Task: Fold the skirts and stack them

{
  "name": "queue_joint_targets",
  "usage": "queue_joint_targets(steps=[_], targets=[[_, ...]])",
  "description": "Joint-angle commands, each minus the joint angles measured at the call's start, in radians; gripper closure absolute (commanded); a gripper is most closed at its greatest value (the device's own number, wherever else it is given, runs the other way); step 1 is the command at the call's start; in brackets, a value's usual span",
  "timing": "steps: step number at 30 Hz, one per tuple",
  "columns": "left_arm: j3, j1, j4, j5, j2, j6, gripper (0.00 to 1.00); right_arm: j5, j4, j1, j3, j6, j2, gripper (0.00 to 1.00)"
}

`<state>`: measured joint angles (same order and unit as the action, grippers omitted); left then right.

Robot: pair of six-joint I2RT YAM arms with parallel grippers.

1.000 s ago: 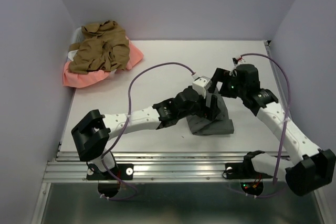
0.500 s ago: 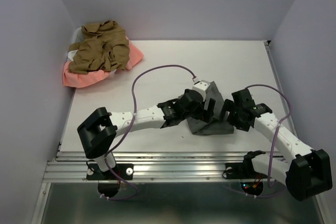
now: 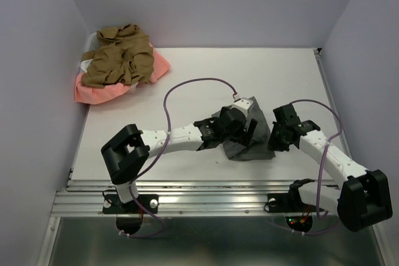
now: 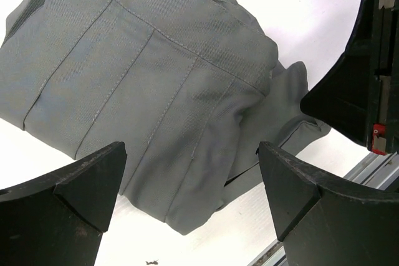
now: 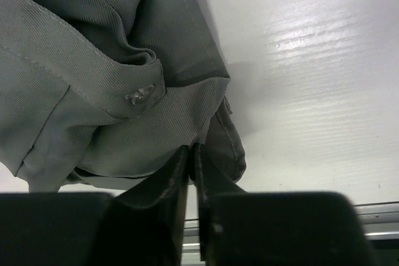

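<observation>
Part of the grey skirt is hidden from above: the left gripper hangs over its middle and the right gripper covers its right edge, but the near and right parts and the far corner of the folded bundle show. It lies on the near, middle part of the table. In the left wrist view the left gripper's fingers stand wide apart above the stitched panels, released and grasping nothing; the skirt's far side is cut off by the frame. In the right wrist view the right gripper's fingers are clenched to a thin slit at the hem of the skirt's near right corner, pinching the cloth there; how much cloth sits between them is hard to make out.

At the far left corner the tan-brown skirt lies crumpled on top of the salmon-pink skirt, which shows only at its edges. Both cover a white basket, of which only a sliver shows.

The table is smooth, white and glossy, with a metal rail along its near edge. Plain lilac walls close it in on the left, right and far sides.
</observation>
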<state>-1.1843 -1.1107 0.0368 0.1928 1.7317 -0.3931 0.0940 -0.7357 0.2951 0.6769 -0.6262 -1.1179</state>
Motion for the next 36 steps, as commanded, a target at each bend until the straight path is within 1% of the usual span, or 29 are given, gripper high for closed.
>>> queue_joint_targets(steps=[1,2,3,5,12,18,22,26,30,36], targets=[[-0.04,0.0,0.011,0.017,-0.014,0.014,0.01,0.055,0.013,-0.005,0.061,0.017,-0.009,0.93],[-0.04,0.0,0.018,0.004,-0.006,0.013,0.01,0.068,0.027,-0.005,0.075,0.011,-0.022,0.99],[-0.041,0.0,0.023,-0.006,-0.003,0.014,0.01,0.082,0.036,-0.005,0.075,0.007,-0.029,0.99],[-0.041,0.0,0.031,-0.018,0.006,0.019,0.01,0.127,0.076,-0.005,0.096,-0.007,-0.055,1.0],[-0.029,0.0,0.052,-0.061,0.034,0.026,0.01,0.156,0.193,-0.025,0.142,-0.009,-0.168,0.99],[-0.017,0.0,0.069,-0.09,0.058,0.028,0.01,0.112,0.298,-0.103,0.127,-0.007,-0.298,0.99],[-0.015,0.0,0.081,-0.113,0.078,0.028,0.01,0.06,0.374,-0.116,0.11,0.003,-0.367,1.0],[-0.027,-0.001,0.084,-0.122,0.106,0.028,0.01,-0.016,0.496,-0.116,0.092,0.052,-0.411,0.99],[-0.035,0.0,0.087,-0.127,0.106,0.028,0.01,-0.01,0.512,-0.116,0.131,0.075,-0.47,0.86],[-0.021,0.0,0.1,-0.115,0.08,0.023,0.01,-0.069,0.57,-0.116,0.233,0.088,-0.591,0.81]])
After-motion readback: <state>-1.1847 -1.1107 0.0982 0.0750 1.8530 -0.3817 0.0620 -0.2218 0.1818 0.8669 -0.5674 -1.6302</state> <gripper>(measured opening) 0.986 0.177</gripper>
